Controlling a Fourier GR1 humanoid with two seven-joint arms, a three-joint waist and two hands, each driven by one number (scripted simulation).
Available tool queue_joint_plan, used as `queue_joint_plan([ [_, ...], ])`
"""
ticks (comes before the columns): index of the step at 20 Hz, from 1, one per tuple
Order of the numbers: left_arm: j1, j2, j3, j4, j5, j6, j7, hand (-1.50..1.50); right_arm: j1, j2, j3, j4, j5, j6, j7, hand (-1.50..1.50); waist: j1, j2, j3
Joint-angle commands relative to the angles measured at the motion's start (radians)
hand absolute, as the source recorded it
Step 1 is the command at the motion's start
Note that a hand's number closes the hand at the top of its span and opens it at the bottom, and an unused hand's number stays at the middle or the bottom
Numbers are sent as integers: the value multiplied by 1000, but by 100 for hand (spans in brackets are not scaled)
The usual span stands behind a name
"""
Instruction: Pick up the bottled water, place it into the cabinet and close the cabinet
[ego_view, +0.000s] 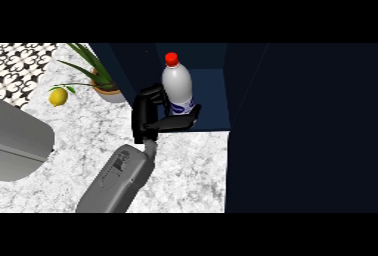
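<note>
As right hand (150, 118) clasps bottled water (177, 82), bottle upright inside cabinet (212, 95).

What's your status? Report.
Left hand, fingers curled round bottle. Bottle upright at cabinet opening. Right hand not in view. Plant to the left, apart from bottle.

Bare speckled white marble worktop (188, 170) lies between the grey forearm (118, 180) and the dark blue panel (295, 130) walling its right edge. At the far edge, the red-capped clear water bottle (177, 82) and the black left hand (151, 122) curled round it fill the left of the dark blue cabinet recess (212, 95). A potted green plant (108, 92) and a yellow lemon (57, 96) crowd the far left.
</note>
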Motion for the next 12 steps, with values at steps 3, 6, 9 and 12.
queue_joint_plan([
  [3,-279,22,40,199,-39,-8,56,150,15,-15,18,7,0,32,-20,-150,-61,31,-2],
  [6,-386,38,73,362,-46,-55,45,150,-38,-9,-22,73,-6,29,-36,-150,-46,35,-2],
  [9,-469,13,125,524,-41,-95,-44,150,-18,-18,-4,-5,-9,14,10,-150,-45,34,-3],
  [12,-518,25,155,652,-66,-78,-106,150,-8,7,20,50,22,11,-36,-150,-47,36,-3],
])
